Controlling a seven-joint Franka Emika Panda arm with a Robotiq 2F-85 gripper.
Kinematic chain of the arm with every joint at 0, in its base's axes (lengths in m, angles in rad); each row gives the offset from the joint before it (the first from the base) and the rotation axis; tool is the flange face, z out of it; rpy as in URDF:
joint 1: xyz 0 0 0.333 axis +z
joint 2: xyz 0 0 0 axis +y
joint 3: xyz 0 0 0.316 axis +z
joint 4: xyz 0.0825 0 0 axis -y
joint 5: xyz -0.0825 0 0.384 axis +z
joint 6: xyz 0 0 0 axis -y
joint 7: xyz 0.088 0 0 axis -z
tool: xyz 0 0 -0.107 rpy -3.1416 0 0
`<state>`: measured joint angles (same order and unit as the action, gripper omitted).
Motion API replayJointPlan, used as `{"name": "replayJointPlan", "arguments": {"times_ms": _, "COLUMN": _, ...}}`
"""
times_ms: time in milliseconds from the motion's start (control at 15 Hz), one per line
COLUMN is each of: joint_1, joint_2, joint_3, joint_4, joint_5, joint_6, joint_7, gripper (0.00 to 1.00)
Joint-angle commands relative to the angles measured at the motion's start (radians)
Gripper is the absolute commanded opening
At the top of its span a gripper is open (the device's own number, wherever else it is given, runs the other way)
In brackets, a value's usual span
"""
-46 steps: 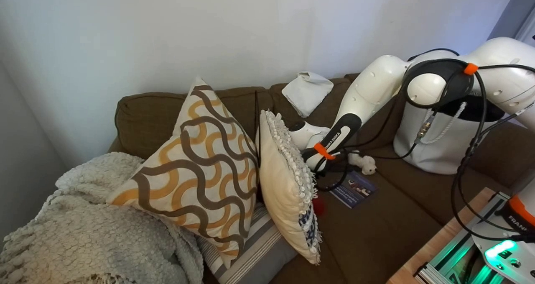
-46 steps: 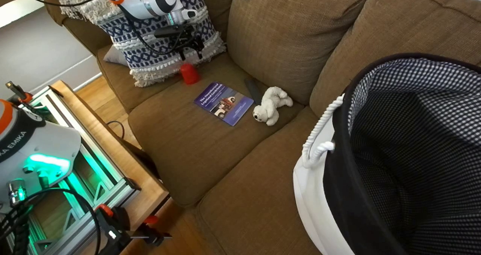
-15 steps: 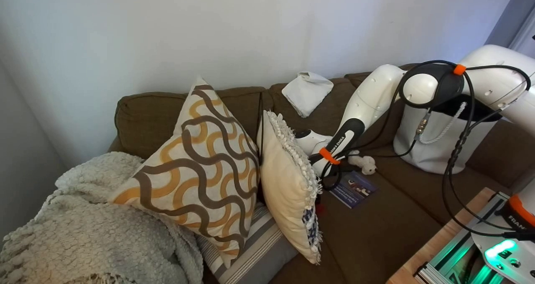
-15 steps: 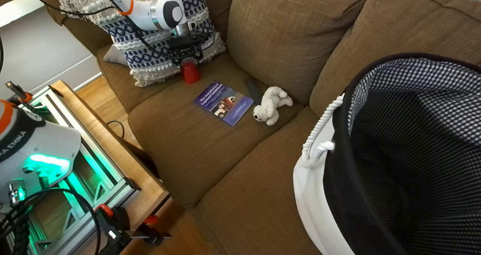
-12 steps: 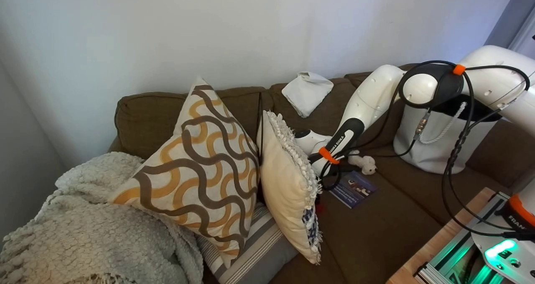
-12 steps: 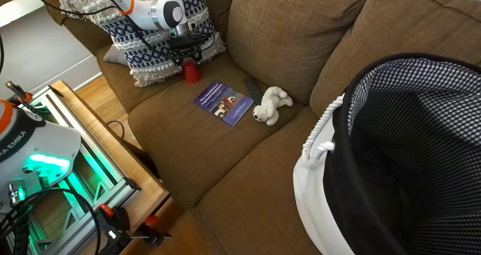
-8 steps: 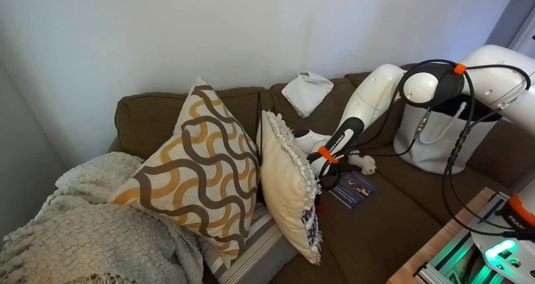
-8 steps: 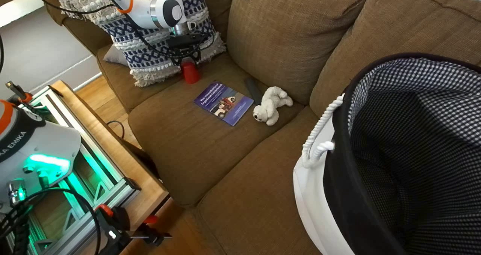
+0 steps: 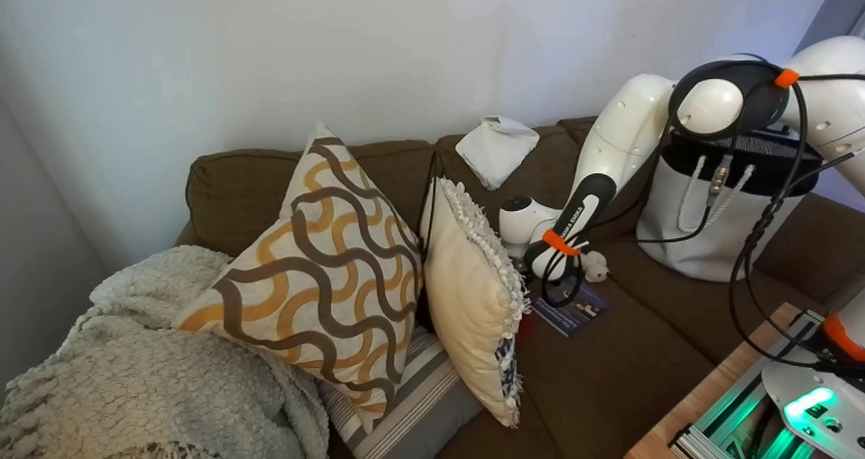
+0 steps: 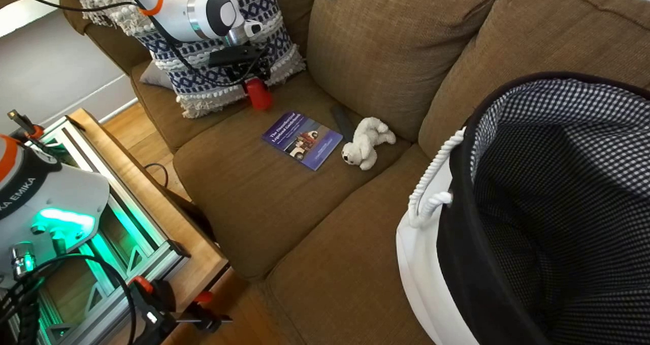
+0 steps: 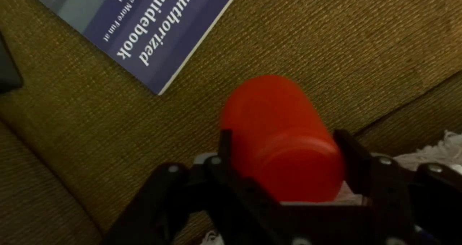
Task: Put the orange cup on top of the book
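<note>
In the wrist view, my black two-finger gripper (image 11: 283, 138) holds the smooth red-orange cup (image 11: 270, 108), with one fingertip (image 11: 225, 144) against each side. The closed base of the cup faces my camera; its mouth points away. In an exterior view, the cup is located below the gripper, leaning slightly, beside the book. I cannot determine whether its rim touches the seat. In an exterior view where a cushion blocks my line of sight, only a sliver of red shows (image 9: 526, 328).

The thin blue-purple paperback book (image 10: 303, 140), with a pale printed title, lies flat on the brown woven-fabric sofa (image 10: 233, 172), near the cup and apart from it. A small white plush animal (image 10: 368, 143) lies just beside the book. A dark, elongated object (image 10: 343, 123), type unclear, lies between the book and the backrest.

A fringed navy-and-white cushion (image 10: 190, 86) stands close behind the gripper. The white jointed arm (image 9: 622, 131) extends from the green-lit arm base (image 10: 76, 192) on the wooden table (image 10: 144, 193).

Outermost items: a white fabric bin with a black rim and rope handles (image 10: 426, 274), a cushion with brown and ochre waves (image 9: 331, 276), a pale fleecy blanket (image 9: 162, 371), and a white cloth (image 9: 497, 151) draped over the backrest.
</note>
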<state>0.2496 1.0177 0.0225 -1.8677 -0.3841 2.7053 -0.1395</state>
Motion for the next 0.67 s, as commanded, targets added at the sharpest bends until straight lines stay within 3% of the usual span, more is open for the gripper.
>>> {"name": "replayJointPlan", "arguments": {"times_ms": 0, "joint_1": 0.022, "joint_2": -0.028, "joint_3": -0.035, "joint_4": -0.051, "joint_5": 0.008, "joint_6": 0.070, "joint_7": 0.035, "gripper": 0.69}}
{"name": "replayJointPlan", "arguments": {"times_ms": 133, "joint_1": 0.054, "joint_2": -0.076, "joint_3": -0.085, "joint_4": -0.132, "joint_5": 0.006, "joint_6": 0.145, "joint_7": 0.082, "gripper": 0.69}}
{"name": "replayJointPlan", "arguments": {"times_ms": 200, "joint_1": 0.061, "joint_2": -0.091, "joint_3": -0.092, "joint_4": -0.151, "joint_5": 0.006, "joint_6": 0.152, "joint_7": 0.091, "gripper": 0.44}}
{"name": "replayJointPlan", "arguments": {"times_ms": 267, "joint_1": 0.064, "joint_2": -0.109, "joint_3": -0.109, "joint_4": -0.178, "joint_5": 0.012, "joint_6": 0.178, "joint_7": 0.116, "gripper": 0.44}}
{"name": "replayJointPlan", "arguments": {"times_ms": 467, "joint_1": 0.054, "joint_2": -0.196, "joint_3": -0.186, "joint_4": -0.376, "joint_5": 0.046, "joint_6": 0.404, "joint_7": 0.203, "gripper": 0.44}}
{"name": "replayJointPlan", "arguments": {"times_ms": 600, "joint_1": 0.019, "joint_2": -0.217, "joint_3": -0.218, "joint_4": -0.481, "joint_5": 0.097, "joint_6": 0.550, "joint_7": 0.195, "gripper": 0.44}}
